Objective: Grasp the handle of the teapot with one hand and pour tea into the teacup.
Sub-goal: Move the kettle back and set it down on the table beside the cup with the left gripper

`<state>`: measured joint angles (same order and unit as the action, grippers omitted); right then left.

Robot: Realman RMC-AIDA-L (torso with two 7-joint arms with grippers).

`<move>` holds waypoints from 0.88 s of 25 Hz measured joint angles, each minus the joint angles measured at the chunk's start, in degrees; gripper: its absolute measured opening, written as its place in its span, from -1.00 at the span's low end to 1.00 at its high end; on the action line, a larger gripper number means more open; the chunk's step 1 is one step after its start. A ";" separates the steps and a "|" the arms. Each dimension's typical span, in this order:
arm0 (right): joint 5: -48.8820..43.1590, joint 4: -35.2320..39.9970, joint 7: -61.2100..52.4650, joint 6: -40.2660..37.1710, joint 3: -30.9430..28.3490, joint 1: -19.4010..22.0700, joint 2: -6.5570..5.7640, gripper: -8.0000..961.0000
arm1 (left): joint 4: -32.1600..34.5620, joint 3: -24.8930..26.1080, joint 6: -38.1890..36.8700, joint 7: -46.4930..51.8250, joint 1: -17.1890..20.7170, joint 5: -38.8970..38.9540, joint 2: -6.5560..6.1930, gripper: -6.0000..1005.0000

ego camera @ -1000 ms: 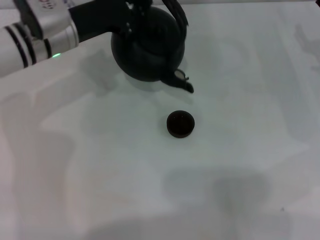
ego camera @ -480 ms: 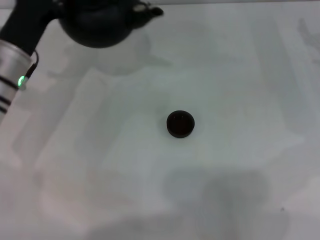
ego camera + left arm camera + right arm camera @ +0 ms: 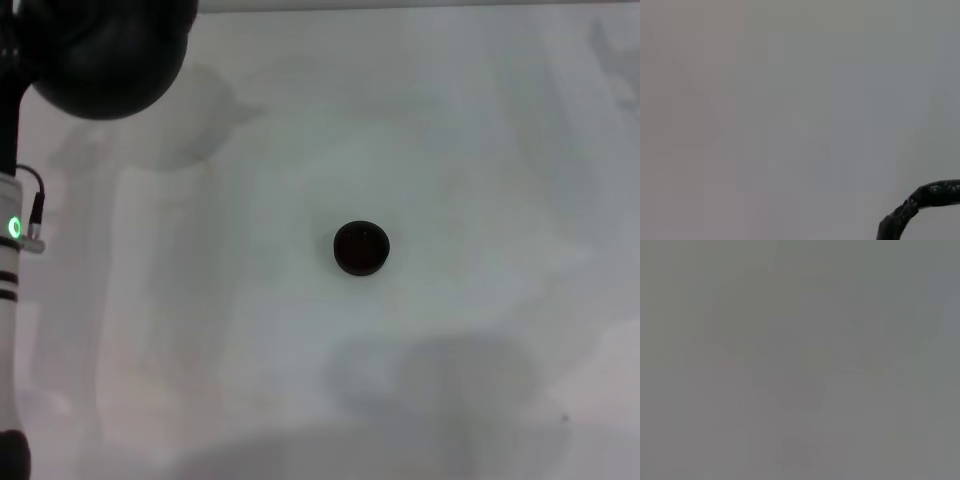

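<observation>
One pale tabletop fills the head view, bearing no readable writing or labels; the teapot hangs at its far left corner, cut off by the frame, spout and lid hidden; the left arm rises along the left edge, its gripper unseen, state impossible to tell; the handle shows only as a rough dark arc; the teacup sits mid-table, well apart.
</observation>
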<state>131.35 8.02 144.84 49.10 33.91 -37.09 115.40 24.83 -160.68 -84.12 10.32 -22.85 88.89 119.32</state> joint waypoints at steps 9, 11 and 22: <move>-0.23 0.24 0.06 -0.96 0.20 -2.34 0.00 0.75 | 2.24 -0.37 7.94 -0.03 -0.16 2.42 0.21 -0.78; -0.23 0.25 0.06 -0.96 0.20 -2.47 0.00 0.75 | 2.21 -0.42 10.36 -0.67 -0.76 2.29 0.21 -0.78; -0.11 0.24 0.25 -2.75 0.20 -3.00 0.00 0.75 | 2.87 -1.80 18.53 -11.26 -1.77 2.00 0.85 -0.78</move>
<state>131.24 8.26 145.09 46.35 34.10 -40.09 115.40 27.69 -162.47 -65.59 -0.94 -24.62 90.89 120.17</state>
